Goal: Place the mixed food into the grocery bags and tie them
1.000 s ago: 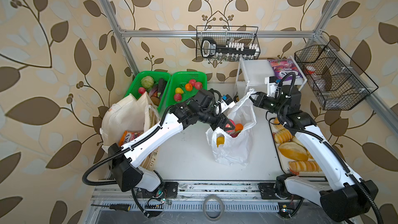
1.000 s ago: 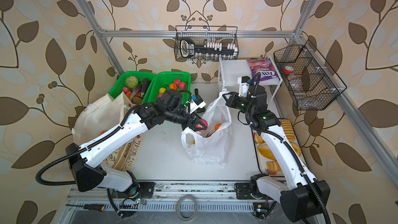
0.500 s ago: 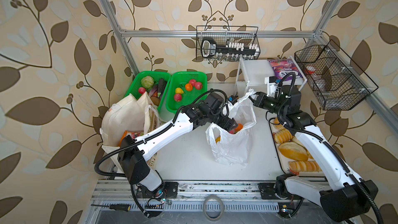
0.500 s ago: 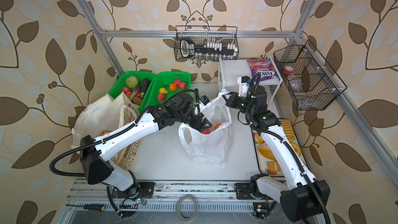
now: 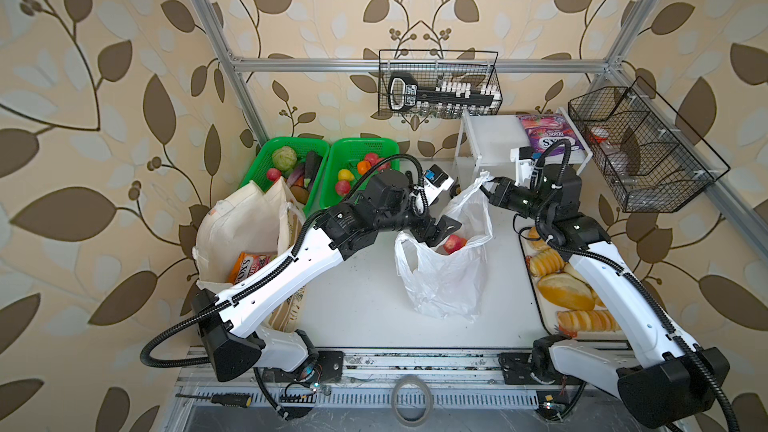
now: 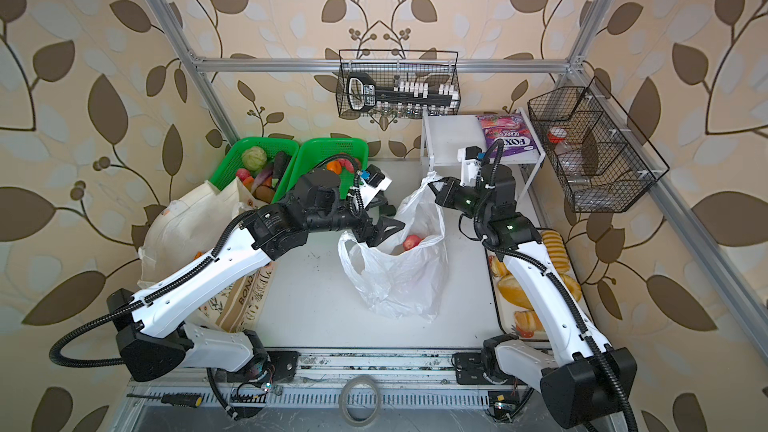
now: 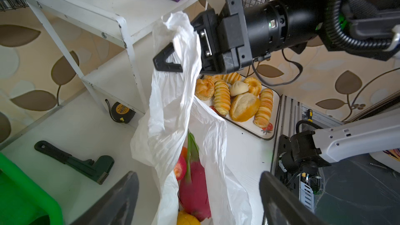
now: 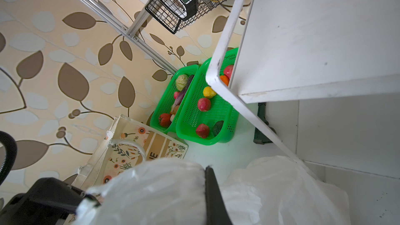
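Your left claw (image 5: 442, 231) spread wide over plastic bag (image 5: 449, 280) mouth, mid-table; right claw (image 5: 485, 189) clamped on bag's far handle beside shelf (image 5: 490, 139). Bare table (image 5: 353, 305) left of bag; bread tray (image 7: 244, 124) close on right. Both top views show only apple (image 5: 454, 244) inside; left wrist view adds dragon fruit (image 7: 194, 182), wrench (image 7: 73, 161) near shelf. At left, tote (image 5: 241, 222) holds orange pouch (image 5: 249, 265). On shelf: purple packet (image 5: 548, 135).
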You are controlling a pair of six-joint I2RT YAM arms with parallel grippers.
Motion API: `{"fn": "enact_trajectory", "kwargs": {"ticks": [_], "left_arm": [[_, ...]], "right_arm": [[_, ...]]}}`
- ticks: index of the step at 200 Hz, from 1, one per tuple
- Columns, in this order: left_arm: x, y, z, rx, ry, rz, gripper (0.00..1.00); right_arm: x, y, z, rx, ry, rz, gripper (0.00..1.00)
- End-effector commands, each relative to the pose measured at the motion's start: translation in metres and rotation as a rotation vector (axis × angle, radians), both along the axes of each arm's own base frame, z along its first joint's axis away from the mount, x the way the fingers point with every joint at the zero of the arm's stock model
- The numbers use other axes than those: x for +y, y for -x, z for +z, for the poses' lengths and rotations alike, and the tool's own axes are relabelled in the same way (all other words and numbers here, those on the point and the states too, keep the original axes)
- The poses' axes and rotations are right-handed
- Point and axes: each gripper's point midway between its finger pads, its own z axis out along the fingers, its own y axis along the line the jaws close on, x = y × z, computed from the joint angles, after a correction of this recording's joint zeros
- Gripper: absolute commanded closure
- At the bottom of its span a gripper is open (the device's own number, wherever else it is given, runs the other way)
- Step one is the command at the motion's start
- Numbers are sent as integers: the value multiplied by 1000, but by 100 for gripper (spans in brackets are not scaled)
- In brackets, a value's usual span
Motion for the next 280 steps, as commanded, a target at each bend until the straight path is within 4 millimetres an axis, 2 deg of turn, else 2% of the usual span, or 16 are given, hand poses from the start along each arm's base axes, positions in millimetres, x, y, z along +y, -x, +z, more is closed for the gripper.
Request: {"fn": "enact_trajectory", "kwargs": {"ticks": [1, 10, 12, 17, 52, 113, 138, 154, 194, 198, 209, 243, 267, 280], "left_arm": [[-14, -9, 31, -126, 42, -25, 6], [-16, -14, 40, -153, 42, -14, 6], [-21, -19, 32, -144, 26, -16, 6], [-26, -23, 30, -145, 14, -21, 6], [-50, -39, 34, -138, 22, -45, 9], [-67, -39, 50, -117, 74, -106, 30], [-69, -42, 56, -103, 97, -94, 49], [-69, -43, 58, -81, 102, -84, 56], [-65, -43, 72, -36, 156, -67, 95], [-63, -45, 72, -29, 161, -59, 100], [-59, -49, 75, -7, 174, -37, 100], [-43, -64, 81, 103, 243, 30, 100], [-37, -69, 84, 151, 281, 50, 100], [-34, -71, 85, 162, 287, 59, 100]], "right_arm": [[2, 0, -4, 1, -7, 20, 100], [3, 1, -4, 2, -7, 23, 100], [3, 1, -4, 3, -7, 22, 100], [3, 1, -4, 3, -8, 23, 100], [3, 3, -5, 1, 0, 33, 100], [7, 7, -6, -2, 13, 65, 100], [8, 8, -9, 7, 15, 76, 100], [9, 9, -10, 6, 20, 80, 100], [7, 14, -11, 0, 48, 91, 99], [6, 15, -11, -2, 54, 90, 98], [2, 18, -8, -15, 75, 83, 94], [-15, 34, 10, -100, 146, 28, 65], [-19, 52, 21, -169, 181, 34, 57], [-17, 64, 26, -212, 173, 60, 57]]}}
